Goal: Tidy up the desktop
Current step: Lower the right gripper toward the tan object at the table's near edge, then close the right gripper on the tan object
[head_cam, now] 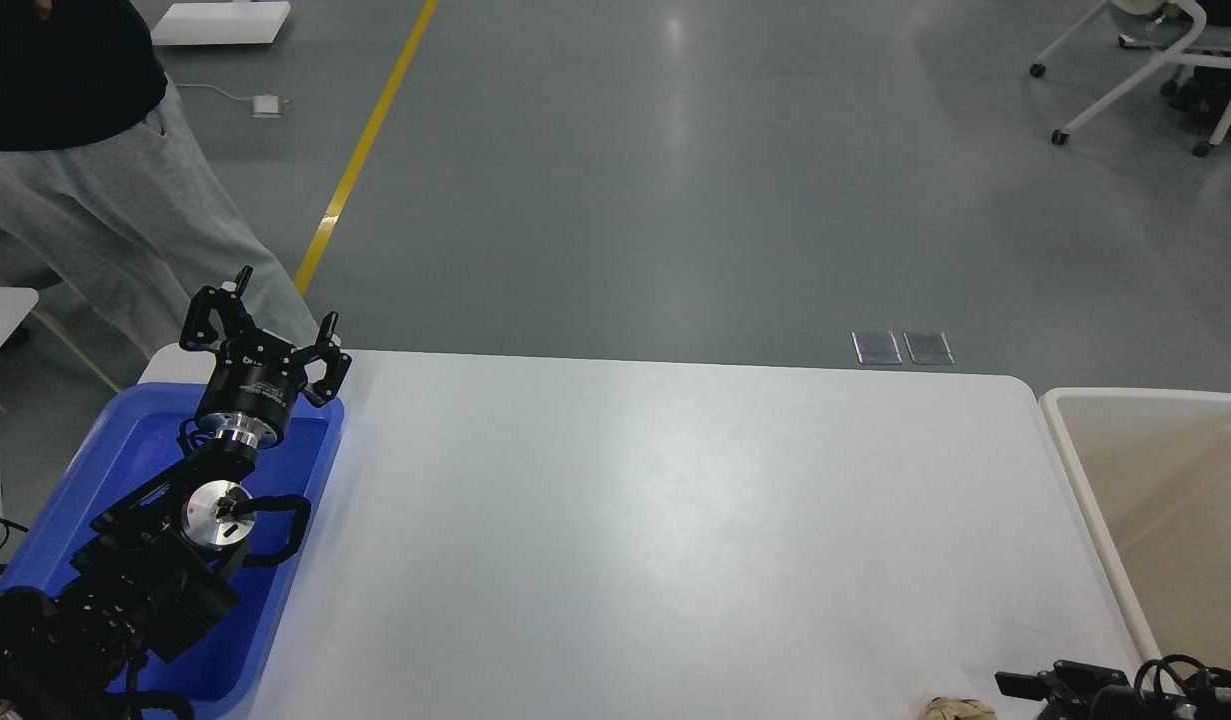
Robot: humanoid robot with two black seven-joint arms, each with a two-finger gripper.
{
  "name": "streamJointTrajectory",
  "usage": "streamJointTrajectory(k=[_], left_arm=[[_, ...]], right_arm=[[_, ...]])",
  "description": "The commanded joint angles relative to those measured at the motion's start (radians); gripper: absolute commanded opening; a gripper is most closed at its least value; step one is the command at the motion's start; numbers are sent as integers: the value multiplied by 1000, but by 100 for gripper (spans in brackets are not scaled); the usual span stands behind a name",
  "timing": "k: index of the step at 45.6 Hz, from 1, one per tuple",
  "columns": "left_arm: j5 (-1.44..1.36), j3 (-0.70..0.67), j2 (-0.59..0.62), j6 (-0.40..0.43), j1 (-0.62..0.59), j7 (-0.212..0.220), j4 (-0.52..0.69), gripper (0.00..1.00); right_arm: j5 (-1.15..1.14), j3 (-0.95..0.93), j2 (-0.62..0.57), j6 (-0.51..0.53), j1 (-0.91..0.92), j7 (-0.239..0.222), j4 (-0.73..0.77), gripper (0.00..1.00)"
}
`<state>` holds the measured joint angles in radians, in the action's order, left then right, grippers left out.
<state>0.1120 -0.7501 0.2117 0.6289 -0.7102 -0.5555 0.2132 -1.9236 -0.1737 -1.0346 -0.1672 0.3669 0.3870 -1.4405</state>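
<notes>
The white desktop [655, 520] fills the middle of the head view and is bare except for a small crumpled brownish lump [959, 709] at its near edge, cut off by the frame. My left gripper [287, 297] is open and empty, held above the far end of the blue tray [135, 450]. My right gripper [1037, 686] shows only as a dark tip at the bottom right, just right of the lump; its fingers cannot be told apart.
A beige open bin [1165, 500] stands off the desktop's right edge. A person in grey trousers [105, 220] stands at the far left corner. Wheeled chairs [1145, 70] stand on the floor at the far right.
</notes>
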Motion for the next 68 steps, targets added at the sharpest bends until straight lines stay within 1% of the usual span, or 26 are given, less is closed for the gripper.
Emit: streamJointTrajectory(k=[1,5,21,32,45,48,49,50,51,53,54,61,63,64,66,67,68], left_arm=[[0,0,0,0,0,0,0,100],[0,0,0,0,0,0,0,100],[0,0,0,0,0,0,0,100],[0,0,0,0,0,0,0,100],[0,0,0,0,0,0,0,100],[0,0,0,0,0,0,0,100],[0,0,0,2,0,0,0,100],[0,0,0,0,0,0,0,100],[0,0,0,2,0,0,1,100],[0,0,0,0,0,0,0,100],[0,0,0,0,0,0,0,100],[0,0,0,0,0,0,0,100],[0,0,0,0,0,0,0,100],[0,0,0,0,0,0,0,100],[0,0,0,0,0,0,0,100],[0,0,0,0,0,0,0,100],[0,0,0,0,0,0,1,100]], right_arm=[[-44,37,42,-136,-11,0,103,100],[-44,40,60,-160,-14,1,138,100],[-37,91,94,-187,-42,1,158,100],[-18,92,171,-227,-42,1,249,100],[0,92,249,-238,-45,1,308,100],[3,91,257,-241,-43,1,313,97],[3,91,258,-241,-43,1,315,93],[3,91,260,-241,-43,1,319,86],[3,91,260,-241,-43,1,322,84],[2,94,260,-241,-43,1,327,81],[2,94,260,-241,-43,1,327,77],[3,89,258,-252,-42,1,333,26],[3,89,258,-262,-39,1,341,17],[3,91,255,-264,-39,1,344,14],[3,91,254,-265,-40,1,345,13],[3,91,252,-267,-40,1,345,9],[3,91,252,-267,-40,1,345,1]])
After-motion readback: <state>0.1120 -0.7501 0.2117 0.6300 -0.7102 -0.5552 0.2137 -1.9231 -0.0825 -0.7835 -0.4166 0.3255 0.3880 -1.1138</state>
